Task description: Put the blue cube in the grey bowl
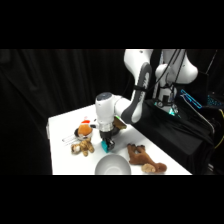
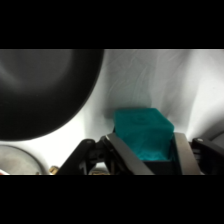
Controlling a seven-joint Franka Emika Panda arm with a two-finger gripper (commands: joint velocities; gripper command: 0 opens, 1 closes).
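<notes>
Grey bowl [image 1: 113, 165] nearest — pincer [image 1: 107, 146] clamped on blue cube [image 2: 143, 132] — plush toys [image 1: 83, 140] alongside.

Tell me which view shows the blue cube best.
The wrist view. There the blue cube fills the middle of the picture, sitting between the gripper's two fingers, with its top and front faces plain. The side view shows only a small teal patch under the gripper, mostly hidden by it.
</notes>
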